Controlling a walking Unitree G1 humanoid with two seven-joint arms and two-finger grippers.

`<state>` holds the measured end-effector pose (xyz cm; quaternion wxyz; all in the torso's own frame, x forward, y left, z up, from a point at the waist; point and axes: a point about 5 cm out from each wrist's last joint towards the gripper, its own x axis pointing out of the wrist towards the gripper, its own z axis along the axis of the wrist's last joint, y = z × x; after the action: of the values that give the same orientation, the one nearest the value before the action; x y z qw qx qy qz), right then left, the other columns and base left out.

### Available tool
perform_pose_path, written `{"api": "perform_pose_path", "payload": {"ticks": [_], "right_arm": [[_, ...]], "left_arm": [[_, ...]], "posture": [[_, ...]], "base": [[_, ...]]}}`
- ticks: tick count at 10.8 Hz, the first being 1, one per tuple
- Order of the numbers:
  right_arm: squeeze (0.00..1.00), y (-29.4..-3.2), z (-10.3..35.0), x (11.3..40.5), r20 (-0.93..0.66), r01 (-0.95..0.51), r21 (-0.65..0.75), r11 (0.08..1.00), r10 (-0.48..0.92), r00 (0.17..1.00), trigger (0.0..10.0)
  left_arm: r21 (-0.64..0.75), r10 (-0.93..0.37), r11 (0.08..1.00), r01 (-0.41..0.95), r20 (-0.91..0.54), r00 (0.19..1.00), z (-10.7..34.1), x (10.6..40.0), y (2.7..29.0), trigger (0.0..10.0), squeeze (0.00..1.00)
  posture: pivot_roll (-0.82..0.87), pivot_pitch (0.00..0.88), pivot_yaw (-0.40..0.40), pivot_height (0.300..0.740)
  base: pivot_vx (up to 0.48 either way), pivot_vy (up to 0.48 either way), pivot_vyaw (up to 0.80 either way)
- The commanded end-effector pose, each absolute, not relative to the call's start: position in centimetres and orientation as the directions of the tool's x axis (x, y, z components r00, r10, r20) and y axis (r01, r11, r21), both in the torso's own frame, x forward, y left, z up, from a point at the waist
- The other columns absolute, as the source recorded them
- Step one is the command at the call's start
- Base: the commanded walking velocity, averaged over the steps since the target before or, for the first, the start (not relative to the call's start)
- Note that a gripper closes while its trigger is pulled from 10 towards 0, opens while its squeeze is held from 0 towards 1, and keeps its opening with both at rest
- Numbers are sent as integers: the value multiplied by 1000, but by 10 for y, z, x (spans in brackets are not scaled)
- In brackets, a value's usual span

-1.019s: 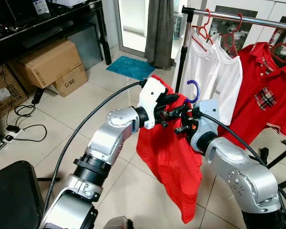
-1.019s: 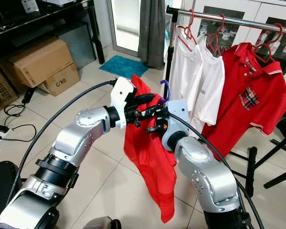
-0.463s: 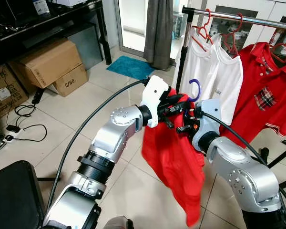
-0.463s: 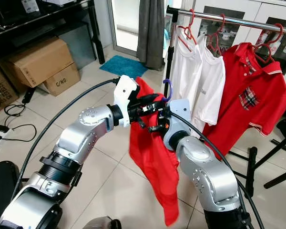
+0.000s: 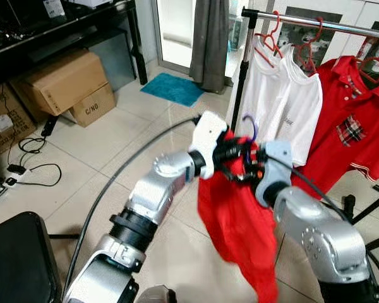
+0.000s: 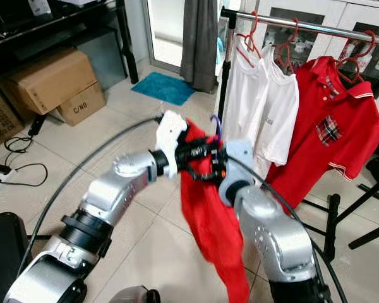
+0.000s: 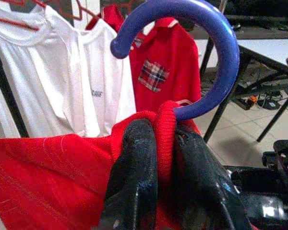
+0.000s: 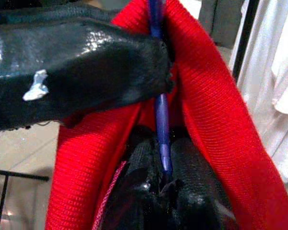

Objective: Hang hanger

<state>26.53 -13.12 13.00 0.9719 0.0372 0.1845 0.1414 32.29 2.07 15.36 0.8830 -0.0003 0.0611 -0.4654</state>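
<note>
A blue hanger hook [image 5: 249, 125] sticks up out of a red shirt [image 5: 237, 221] that hangs in front of me. My left gripper [image 5: 230, 151] is shut on the shirt's collar at the hanger's neck; in the left wrist view its fingers [image 7: 134, 177] pinch the red collar just under the hook [image 7: 216, 57]. My right gripper [image 5: 248, 169] meets it from the other side, shut on the thin blue neck [image 8: 159, 115]. The silver clothes rail [image 5: 316, 23] runs higher up, to the right of the hook and apart from it.
Two white shirts [image 5: 284, 101] and a red polo [image 5: 347, 120] hang from red hangers on the rail, beside its upright pole [image 5: 241, 69]. Cardboard boxes [image 5: 66, 85] and cables [image 5: 25, 164] lie at the left, a black stool [image 5: 19, 259] at the lower left.
Both arms have lowered the hanger and shirt a little. The shirt's tail has swung and the arms now look blurred.
</note>
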Motion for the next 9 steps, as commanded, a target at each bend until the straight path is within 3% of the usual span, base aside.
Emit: {"api": "perform_pose_path", "payload": {"ticks": [1,3,6,8,9], "right_arm": [[0,-161,126,258,-373,-126,107,986,157,915,0],[0,-163,125,256,-371,-116,121,986,153,916,0],[0,-181,115,248,-410,-52,124,991,99,907,0],[0,-185,114,248,-411,-33,131,991,85,908,0],[0,-182,120,252,-378,-41,154,987,97,921,0]], "left_arm": [[-2,-538,840,542,-130,833,153,350,84,0,0],[-3,-574,814,580,-149,805,148,347,77,0,0],[38,-468,877,479,-157,869,151,359,105,0,0],[35,-514,851,525,-152,844,153,357,110,0,0],[-42,-706,706,707,-126,697,153,343,104,0,0]], "posture": [[43,21,52,740],[36,21,53,740],[38,24,52,740],[39,24,52,740],[38,25,52,740]], "base": [[0,0,0],[0,0,0],[0,0,0],[0,0,0],[0,0,0]]}}
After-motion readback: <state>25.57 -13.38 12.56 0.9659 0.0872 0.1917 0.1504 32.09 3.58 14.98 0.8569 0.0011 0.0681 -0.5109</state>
